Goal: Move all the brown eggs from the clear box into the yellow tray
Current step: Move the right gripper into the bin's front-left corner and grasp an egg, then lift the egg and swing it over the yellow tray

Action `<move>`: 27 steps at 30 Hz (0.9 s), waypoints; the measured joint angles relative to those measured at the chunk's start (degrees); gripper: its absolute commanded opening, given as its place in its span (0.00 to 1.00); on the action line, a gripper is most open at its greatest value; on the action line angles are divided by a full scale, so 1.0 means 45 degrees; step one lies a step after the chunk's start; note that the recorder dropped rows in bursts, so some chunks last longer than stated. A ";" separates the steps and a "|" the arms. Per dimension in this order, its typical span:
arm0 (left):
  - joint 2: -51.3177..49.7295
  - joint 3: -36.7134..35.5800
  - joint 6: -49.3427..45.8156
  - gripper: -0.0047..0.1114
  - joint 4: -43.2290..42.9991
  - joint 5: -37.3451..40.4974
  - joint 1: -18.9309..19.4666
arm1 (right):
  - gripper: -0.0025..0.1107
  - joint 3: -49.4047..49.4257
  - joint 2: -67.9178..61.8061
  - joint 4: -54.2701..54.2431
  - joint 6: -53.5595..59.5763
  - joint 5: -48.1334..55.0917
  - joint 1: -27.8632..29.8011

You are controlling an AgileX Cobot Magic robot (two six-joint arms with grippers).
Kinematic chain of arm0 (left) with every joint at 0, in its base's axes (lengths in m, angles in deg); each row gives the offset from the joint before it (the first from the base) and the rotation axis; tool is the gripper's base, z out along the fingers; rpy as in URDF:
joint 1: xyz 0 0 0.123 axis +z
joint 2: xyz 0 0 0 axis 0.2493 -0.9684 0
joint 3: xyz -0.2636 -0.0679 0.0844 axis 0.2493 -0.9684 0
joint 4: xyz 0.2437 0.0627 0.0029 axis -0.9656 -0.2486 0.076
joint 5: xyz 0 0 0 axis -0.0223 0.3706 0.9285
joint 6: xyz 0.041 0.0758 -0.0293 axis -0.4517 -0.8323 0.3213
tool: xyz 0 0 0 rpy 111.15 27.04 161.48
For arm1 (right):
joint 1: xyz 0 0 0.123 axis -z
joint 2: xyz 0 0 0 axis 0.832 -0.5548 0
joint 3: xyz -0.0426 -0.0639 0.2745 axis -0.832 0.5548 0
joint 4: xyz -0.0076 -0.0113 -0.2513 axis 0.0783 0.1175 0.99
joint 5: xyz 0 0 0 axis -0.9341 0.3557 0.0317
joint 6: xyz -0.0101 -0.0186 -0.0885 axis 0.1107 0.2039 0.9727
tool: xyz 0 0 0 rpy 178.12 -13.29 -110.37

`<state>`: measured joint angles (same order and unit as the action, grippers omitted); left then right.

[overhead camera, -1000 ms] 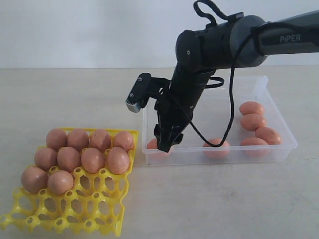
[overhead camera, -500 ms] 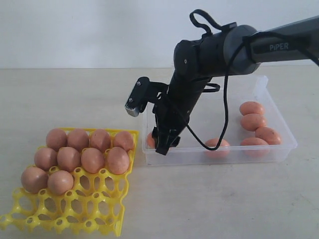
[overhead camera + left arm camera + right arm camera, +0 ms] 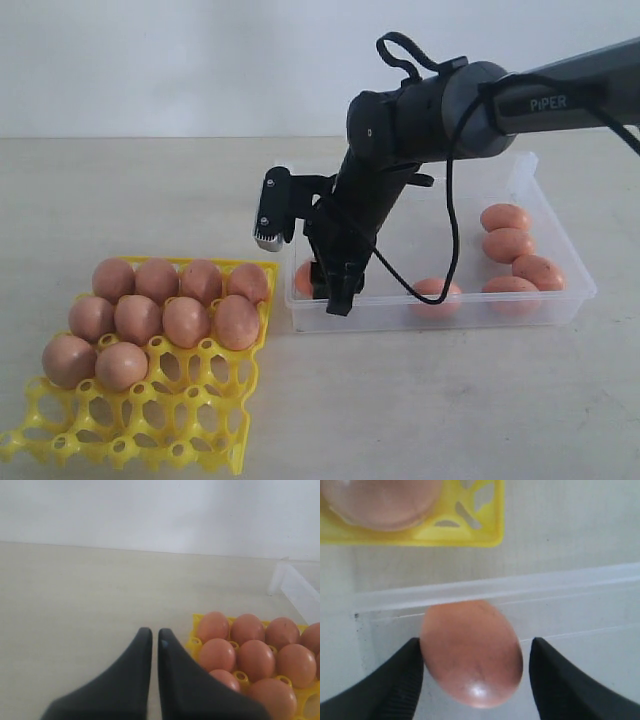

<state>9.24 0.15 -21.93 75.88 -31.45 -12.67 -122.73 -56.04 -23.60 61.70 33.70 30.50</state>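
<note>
Currently R fingers (image 3: pixel 560 680) spread wide astride egg (image 3: pixel 472 652) in clear box (image 3: pixel 520 583); L fingers (image 3: pixel 125 680) closed, empty.

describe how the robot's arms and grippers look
The right arm is glossy black with rounded joints, white PiPER lettering, a looping black cable and a grey-faced camera block. Its fingers are black with ribbed pads; the left gripper has smooth tapered black fingers.
</note>
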 measured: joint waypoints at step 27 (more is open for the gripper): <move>0.0000 0.0000 0.0000 0.08 0.0000 0.0000 0.0000 | 0.02 0.2641 0.1703 -0.1082 -0.6750 -0.4128 0.0235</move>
<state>9.24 0.15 -21.93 75.88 -31.45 -12.67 -110.85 -48.38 -28.47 31.33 15.12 31.55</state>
